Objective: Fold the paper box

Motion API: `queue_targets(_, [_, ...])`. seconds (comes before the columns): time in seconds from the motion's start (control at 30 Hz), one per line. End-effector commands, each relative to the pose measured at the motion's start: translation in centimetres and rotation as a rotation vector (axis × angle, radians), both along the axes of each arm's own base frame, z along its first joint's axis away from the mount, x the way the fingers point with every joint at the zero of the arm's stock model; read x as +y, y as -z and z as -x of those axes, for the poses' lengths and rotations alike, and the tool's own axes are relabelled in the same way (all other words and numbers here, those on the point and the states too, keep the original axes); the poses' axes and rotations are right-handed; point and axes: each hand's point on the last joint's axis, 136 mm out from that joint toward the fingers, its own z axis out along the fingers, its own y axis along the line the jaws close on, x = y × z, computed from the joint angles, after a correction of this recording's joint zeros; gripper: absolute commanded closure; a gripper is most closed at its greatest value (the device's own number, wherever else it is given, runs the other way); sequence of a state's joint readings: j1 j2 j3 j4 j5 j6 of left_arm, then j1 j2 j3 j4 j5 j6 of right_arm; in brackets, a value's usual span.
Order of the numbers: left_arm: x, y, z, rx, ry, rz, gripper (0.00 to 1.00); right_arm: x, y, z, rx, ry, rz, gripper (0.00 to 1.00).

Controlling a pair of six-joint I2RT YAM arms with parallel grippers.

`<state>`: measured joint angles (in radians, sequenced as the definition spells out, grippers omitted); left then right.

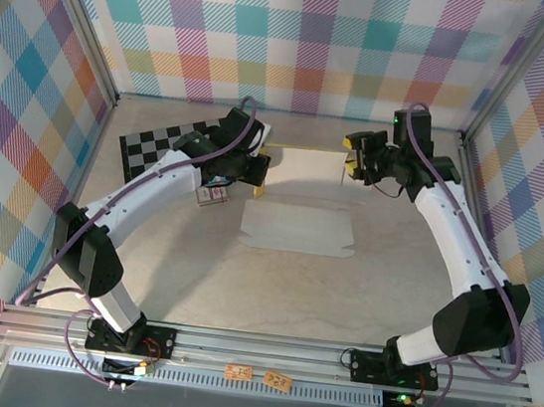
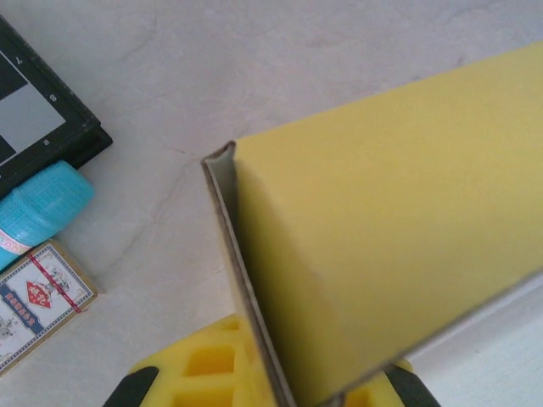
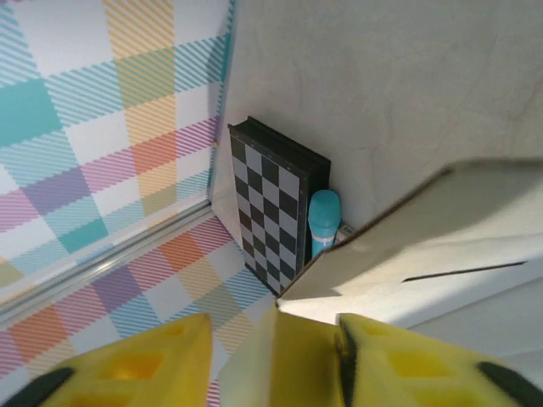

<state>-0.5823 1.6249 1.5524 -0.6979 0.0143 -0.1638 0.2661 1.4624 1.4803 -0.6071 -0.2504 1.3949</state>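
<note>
With the left fingers clenched on the left end of the paper box, the lifted panel has one sure hold, and that is the main risk: I can't tell whether the right fingers are clamping. They stand apart with a cream flap between them, lying against the right-hand one. If that side is loose, the panel would likely pivot about the left end, twist and crease off its score line, or drop flat. Second risk: the left hold is on a thin edge, so a hard pull leftward could crush or tear the card there. Third: the checkerboard, teal tube and card pack sit near that end, and a swing left could knock them. Views, left to right: the left wrist gives the doubled card edge running down into the fingers, the yellow face tilted up off the table, and the tube just beside the board. From above that junction is too small to read. Overhead gives the layout: the box is at far centre, with its far panel raised between the two arms and its near panel and tabs flat on the table. Right wrist gives the slot cut in the pale underside and the flap in the gap, again too fine from above.
</note>
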Motion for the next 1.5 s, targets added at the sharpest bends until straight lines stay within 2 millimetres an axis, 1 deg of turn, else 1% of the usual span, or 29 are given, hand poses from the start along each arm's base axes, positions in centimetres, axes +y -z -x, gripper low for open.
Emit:
queue_targets(0.0, [-0.1,-2.4,-0.1,-0.058,0.004,0.040,1.00,-2.9,-1.5,3.1,-0.104,-0.056,0.150,0.48])
queue_targets(0.07, [-0.1,-2.6,-0.2,-0.060,0.006,0.037,1.00,-4.2,-0.1,5.2,-0.111,-0.088,0.219,0.48])
queue_targets(0.13, [-0.1,-2.6,-0.3,-0.061,0.010,0.031,1.00,-5.0,1.7,7.1,-0.113,-0.129,0.281,0.48])
queue_targets(0.17, [-0.1,-2.7,-0.3,-0.062,0.011,0.031,1.00,-5.0,2.7,7.9,-0.110,-0.156,0.299,0.48])
queue_targets(0.27, [-0.1,-2.8,-0.3,-0.067,0.016,0.031,1.00,-4.3,5.7,8.6,-0.091,-0.241,0.301,0.48])
queue_targets(0.3, [-0.1,-2.9,-0.3,-0.067,0.017,0.032,1.00,-4.0,6.7,8.6,-0.071,-0.263,0.296,0.48])
queue_targets(0.33, [-0.1,-2.9,-0.2,-0.065,0.019,0.030,1.00,-3.7,7.3,8.5,-0.060,-0.282,0.292,0.48])
queue_targets(0.47, [-0.2,-2.8,-0.2,-0.060,0.026,0.032,1.00,-3.4,8.2,7.0,-0.068,-0.317,0.319,0.45])
queue_targets(0.6, [-0.4,-2.9,-0.2,-0.059,0.031,0.041,1.00,-2.8,9.4,5.7,-0.055,-0.347,0.320,0.47])
queue_targets(0.73, [-0.5,-2.9,-0.2,-0.057,0.031,0.042,1.00,-2.1,9.8,4.7,-0.056,-0.352,0.288,0.53])
queue_targets(0.77, [-0.5,-2.8,-0.2,-0.054,0.031,0.043,1.00,-2.0,9.8,4.6,-0.055,-0.352,0.281,0.56])
queue_targets(0.87, [-0.5,-2.7,-0.2,-0.049,0.030,0.044,1.00,-1.8,9.6,4.5,-0.065,-0.346,0.265,0.64])
queue_targets(0.93, [-0.6,-2.6,-0.1,-0.046,0.032,0.043,1.00,-1.6,9.4,4.5,-0.064,-0.346,0.248,0.67])
queue_targets(1.0, [-0.6,-2.5,-0.2,-0.046,0.031,0.042,1.00,-1.4,8.9,4.4,-0.076,-0.344,0.234,0.70])
queue_targets(1.23, [-1.0,-2.5,-0.4,-0.048,0.033,0.046,1.00,-0.2,7.3,4.1,-0.099,-0.359,0.194,0.73])
queue_targets(1.4, [-1.3,-2.6,-0.4,-0.052,0.035,0.050,1.00,0.9,7.2,3.9,-0.102,-0.399,0.201,0.74])
queue_targets(1.47, [-1.3,-2.8,-0.4,-0.055,0.036,0.053,1.00,1.0,7.5,3.9,-0.088,-0.403,0.200,0.74])
